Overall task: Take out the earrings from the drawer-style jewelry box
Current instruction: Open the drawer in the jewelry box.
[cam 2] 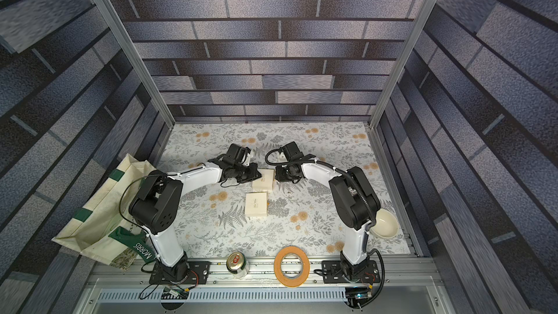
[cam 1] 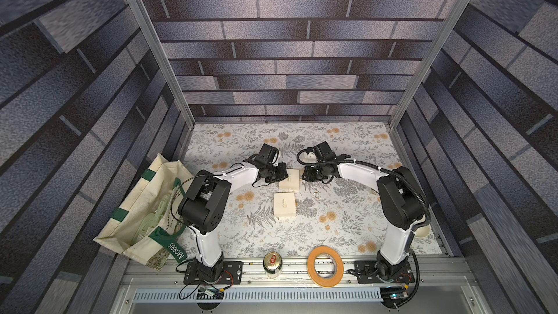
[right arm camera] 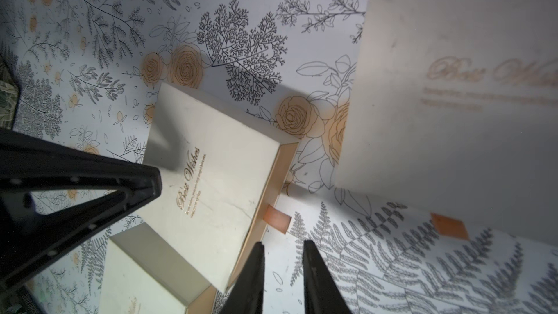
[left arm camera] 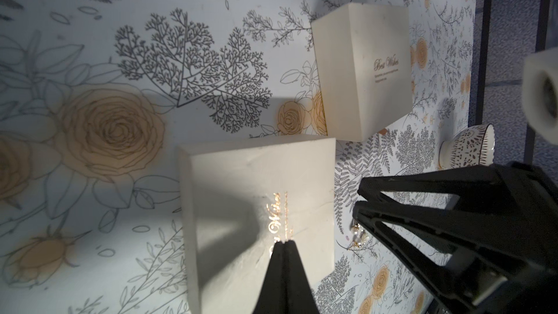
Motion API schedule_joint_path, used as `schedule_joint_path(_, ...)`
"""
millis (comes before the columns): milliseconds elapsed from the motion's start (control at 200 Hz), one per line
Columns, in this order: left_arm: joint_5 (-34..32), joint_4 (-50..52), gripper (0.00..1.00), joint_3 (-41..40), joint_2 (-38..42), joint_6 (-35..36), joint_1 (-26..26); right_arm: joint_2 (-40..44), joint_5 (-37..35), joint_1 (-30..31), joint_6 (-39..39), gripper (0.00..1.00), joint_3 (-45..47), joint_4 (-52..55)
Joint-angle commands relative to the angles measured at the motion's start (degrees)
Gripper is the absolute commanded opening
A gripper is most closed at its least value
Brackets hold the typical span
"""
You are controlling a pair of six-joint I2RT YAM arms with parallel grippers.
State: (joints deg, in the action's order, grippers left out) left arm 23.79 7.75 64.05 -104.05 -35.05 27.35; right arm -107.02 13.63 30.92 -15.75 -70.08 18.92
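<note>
Just beside the fingertips of the right gripper [right arm camera: 283, 243], the earrings [left arm camera: 358, 237] lie on the flowered cloth [left arm camera: 271, 1], outside the jewelry box [right arm camera: 217, 182]. Those fingers stand a little apart, holding nothing. The left gripper [left arm camera: 285, 243], fingers pressed together, seems to rest on the box lid.

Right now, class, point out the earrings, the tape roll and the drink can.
earrings [left arm camera: 360, 238]: left wrist view, the glinting cluster.
tape roll [cam 1: 324, 282]: in a top view, its near band.
drink can [cam 1: 273, 262]: in a top view, its lid.
</note>
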Motion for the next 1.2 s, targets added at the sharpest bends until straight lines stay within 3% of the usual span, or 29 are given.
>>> schedule_joint_path(0, -0.28, 0.1, 0.0, -0.99, -0.33, -0.62, 0.24, -0.6, 0.51, -0.51, -1.08, 0.25, 1.22, -1.16)
schedule_joint_path(1197, -2.63, 1.74, 0.0, -2.35, -2.52, 0.29, 0.07, -2.73, 4.83, -1.12, -5.7, 0.25, 2.98, -5.86)
